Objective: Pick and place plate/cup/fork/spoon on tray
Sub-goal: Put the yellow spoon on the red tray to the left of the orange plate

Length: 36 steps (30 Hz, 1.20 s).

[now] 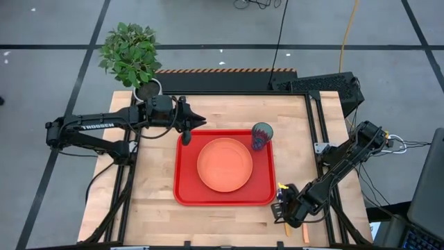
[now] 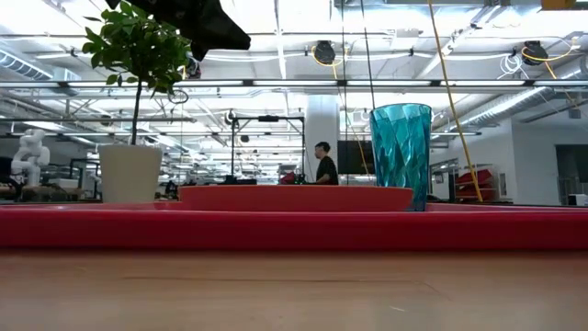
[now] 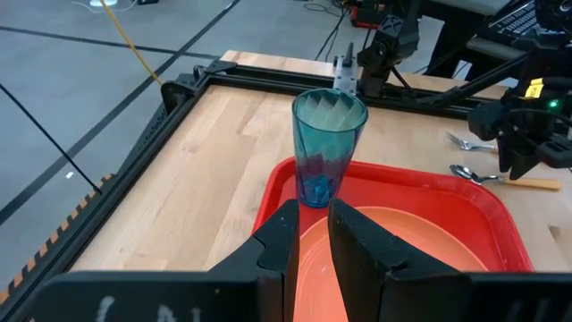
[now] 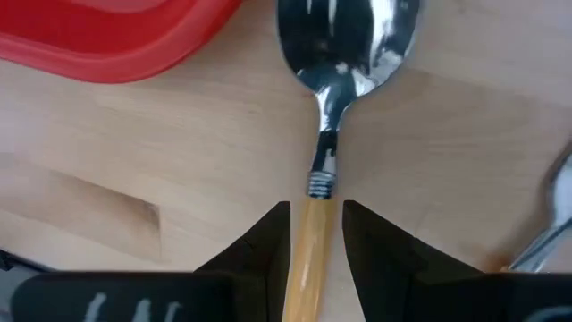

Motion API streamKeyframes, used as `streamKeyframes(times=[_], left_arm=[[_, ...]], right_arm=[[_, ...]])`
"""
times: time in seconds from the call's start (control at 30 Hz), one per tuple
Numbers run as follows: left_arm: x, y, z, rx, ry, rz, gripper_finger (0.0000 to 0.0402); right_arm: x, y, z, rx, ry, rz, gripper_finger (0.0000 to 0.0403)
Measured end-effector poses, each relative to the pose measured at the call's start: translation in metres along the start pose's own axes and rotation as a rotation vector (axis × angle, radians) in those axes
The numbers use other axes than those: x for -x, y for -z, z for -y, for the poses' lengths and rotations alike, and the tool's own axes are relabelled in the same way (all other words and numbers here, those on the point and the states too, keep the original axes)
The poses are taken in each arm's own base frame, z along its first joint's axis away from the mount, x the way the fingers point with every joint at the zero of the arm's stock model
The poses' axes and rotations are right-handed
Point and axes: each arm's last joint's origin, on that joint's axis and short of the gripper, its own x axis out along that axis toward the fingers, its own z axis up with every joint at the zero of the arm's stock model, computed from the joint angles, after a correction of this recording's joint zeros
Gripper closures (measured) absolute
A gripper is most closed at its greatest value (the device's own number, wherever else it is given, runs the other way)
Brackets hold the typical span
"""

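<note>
The red tray (image 1: 182, 189) lies in the middle of the wooden counter (image 1: 156, 215), with the orange plate (image 1: 225, 165) flat at its centre and the teal cup (image 1: 262, 135) upright in its far right corner, just beside the plate. The right end effector (image 4: 317, 228) is low over the counter off the tray's near right corner, its fingers set on either side of the spoon's (image 4: 344, 54) orange handle with a little gap, not clamped. The spoon lies on the counter just outside the tray rim, and the fork (image 3: 466, 141) lies beside it. The left end effector (image 3: 310, 234) hovers above the tray's far left edge, fingers narrowly parted and holding nothing. A potted plant (image 1: 132, 55) stands at the counter's far left corner.
</note>
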Motion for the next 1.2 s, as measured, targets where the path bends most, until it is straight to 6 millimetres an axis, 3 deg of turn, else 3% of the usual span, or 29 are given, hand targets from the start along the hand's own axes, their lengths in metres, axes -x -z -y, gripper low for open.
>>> streamKeyframes(times=[0.3, 0.6, 0.73, 0.9, 1.2], left_arm=[[0.000, 0.000, 0.000, 0.000, 0.000, 0.000, 0.0337], [0.000, 0.000, 0.000, -0.006, 0.000, 0.000, 0.0337], [0.000, 0.000, 0.000, -0.007, 0.000, 0.000, 0.0337], [0.000, 0.000, 0.000, -0.007, 0.000, 0.000, 0.0337], [0.000, 0.000, 0.000, -0.007, 0.000, 0.000, 0.0337]], right_arm=[[-0.001, -0.002, 0.001, 0.004, 0.001, 0.035, 0.0305], [-0.026, 0.000, -0.002, 0.046, 0.046, 0.027, 0.0305], [-0.026, 0.001, -0.002, 0.090, 0.051, 0.003, 0.0316], [-0.021, 0.002, -0.002, 0.155, 0.057, -0.028, 0.0383], [-0.004, 0.003, 0.001, 0.199, 0.042, -0.064, 0.0389]])
